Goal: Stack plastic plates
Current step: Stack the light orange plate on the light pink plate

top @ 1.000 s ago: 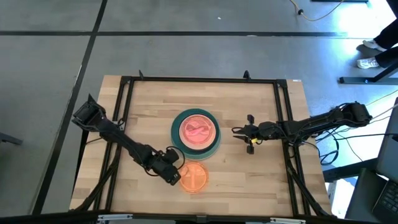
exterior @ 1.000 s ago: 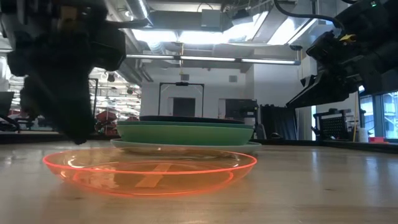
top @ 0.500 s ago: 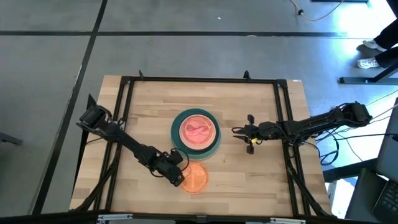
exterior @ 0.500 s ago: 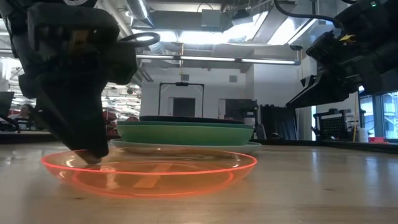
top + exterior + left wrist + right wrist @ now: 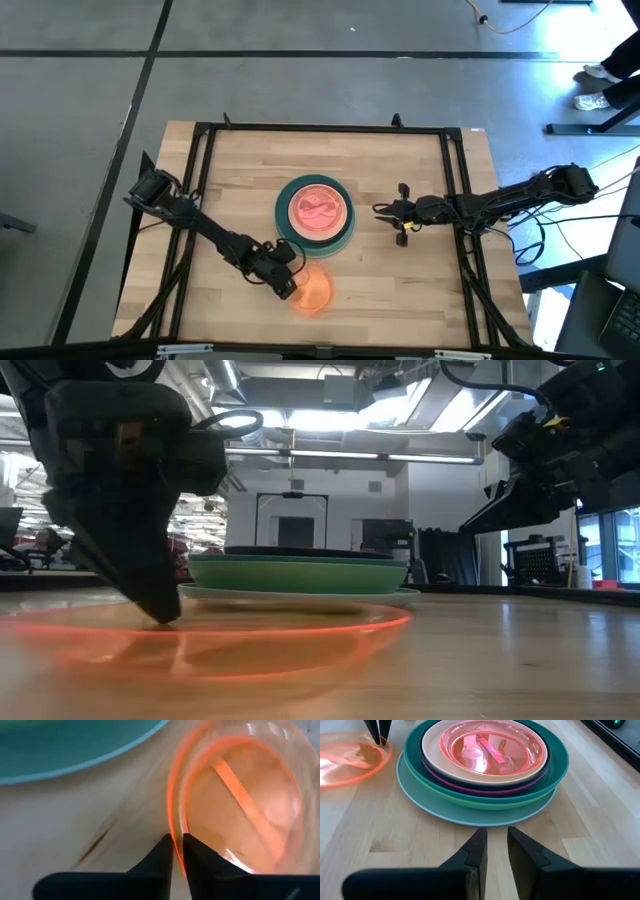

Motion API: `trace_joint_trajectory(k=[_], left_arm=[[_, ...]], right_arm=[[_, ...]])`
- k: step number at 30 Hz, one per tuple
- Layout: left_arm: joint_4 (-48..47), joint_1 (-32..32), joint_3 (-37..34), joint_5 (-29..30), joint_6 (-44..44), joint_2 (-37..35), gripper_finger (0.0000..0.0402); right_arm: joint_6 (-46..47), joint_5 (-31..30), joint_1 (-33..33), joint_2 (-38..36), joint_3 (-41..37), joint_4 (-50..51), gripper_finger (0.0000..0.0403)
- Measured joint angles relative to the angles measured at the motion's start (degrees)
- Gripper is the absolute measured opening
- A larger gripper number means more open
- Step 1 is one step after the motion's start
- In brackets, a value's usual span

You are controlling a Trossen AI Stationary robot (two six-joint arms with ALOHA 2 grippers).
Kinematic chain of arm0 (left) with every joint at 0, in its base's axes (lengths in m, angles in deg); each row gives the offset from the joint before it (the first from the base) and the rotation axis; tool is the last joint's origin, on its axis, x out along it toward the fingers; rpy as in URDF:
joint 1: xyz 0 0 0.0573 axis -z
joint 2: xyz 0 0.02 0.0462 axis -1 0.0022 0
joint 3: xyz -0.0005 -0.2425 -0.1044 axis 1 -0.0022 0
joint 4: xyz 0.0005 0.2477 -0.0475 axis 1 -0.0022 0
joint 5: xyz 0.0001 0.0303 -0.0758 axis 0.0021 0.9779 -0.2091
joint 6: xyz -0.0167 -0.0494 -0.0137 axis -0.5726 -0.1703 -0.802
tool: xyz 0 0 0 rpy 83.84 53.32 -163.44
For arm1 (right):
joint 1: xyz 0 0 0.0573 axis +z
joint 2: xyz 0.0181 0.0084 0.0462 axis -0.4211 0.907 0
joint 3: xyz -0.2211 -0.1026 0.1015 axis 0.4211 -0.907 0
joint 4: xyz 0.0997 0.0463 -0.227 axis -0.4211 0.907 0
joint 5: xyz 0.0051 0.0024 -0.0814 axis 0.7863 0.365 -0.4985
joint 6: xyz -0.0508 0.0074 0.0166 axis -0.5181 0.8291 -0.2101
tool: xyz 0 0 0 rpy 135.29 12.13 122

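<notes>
A translucent orange plate [image 5: 316, 291] [image 5: 250, 645] lies near the table's near edge, flat on the wood. My left gripper [image 5: 289, 289] [image 5: 176, 851] is shut on its left rim. A stack of several plates [image 5: 315, 210] [image 5: 485, 765] stands mid-table: pale blue at the bottom, then green and teal, then smaller ones, with translucent pink on top. My right gripper [image 5: 380, 211] [image 5: 495, 837] waits right of the stack, above the wood, its fingers a narrow gap apart, touching nothing. My left gripper pinches the orange plate's left rim [image 5: 172, 827] between its two fingers [image 5: 161, 854], one inside the dish and one outside. It comes slanting down from the table's left. That rim and the plate's right edge [image 5: 400, 622] stay low by the table.
Bare wood lies to the left, right and far side of the stack. A black frame [image 5: 200, 140] runs around the table top. The stack stands just beyond the orange plate, a small gap between them.
My left gripper has come down and a little to the right onto the orange plate's left rim and taken hold of it. The plate, flat a second ago, still lies flat on the table.
</notes>
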Motion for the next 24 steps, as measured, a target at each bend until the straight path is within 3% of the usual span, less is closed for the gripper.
trace_joint_trajectory(k=[5, 13, 24], left_arm=[[0.4, -0.3, 0.0, 2.0, 2.2, 0.1, 0.0004], [-0.4, -0.3, 0.0, 2.0, 3.5, -0.8, 0.0002], [-0.3, -2.4, -0.1, 4.6, 13.3, -9.2, 0.0001]], right_arm=[[0.0, 0.0, 0.0, 0.0, 0.0, 0.0, 0.0067], [0.0, 0.0, 0.0, 0.0, 0.0, 0.0, 0.0067], [0.0, 0.0, 0.0, 0.0, 0.0, 0.0, 0.0067]])
